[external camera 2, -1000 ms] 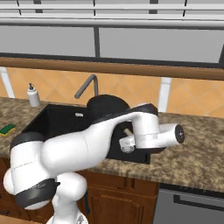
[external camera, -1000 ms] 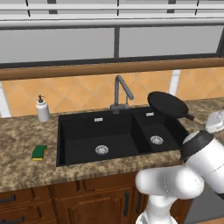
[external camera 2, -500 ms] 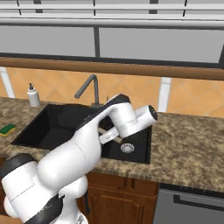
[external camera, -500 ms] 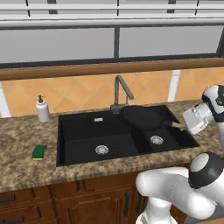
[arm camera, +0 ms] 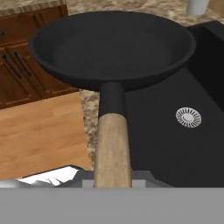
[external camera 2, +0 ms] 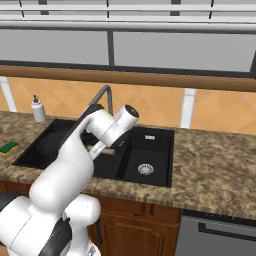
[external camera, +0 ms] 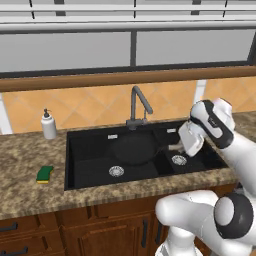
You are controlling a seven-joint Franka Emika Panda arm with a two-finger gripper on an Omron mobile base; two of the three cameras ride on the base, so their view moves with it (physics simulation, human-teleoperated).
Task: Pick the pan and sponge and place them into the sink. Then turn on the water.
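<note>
Flanking the sink (external camera: pixel 90 172): sponge (external camera: pixel 44 173), soap bottle (external camera: pixel 48 125).

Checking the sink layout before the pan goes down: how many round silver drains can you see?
2: one drain in the wide left basin, beside the pan, and one drain in the narrow right basin. None seems hidden.

Sponge (external camera: pixel 44 173), dispenser (external camera: pixel 48 124) on countertop (external camera: pixel 30 155)

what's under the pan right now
The pan, gripped by its handle in the tool, hangs over the sink's wide basin. Its drain shows beside it; the floor directly beneath is hidden.
</note>
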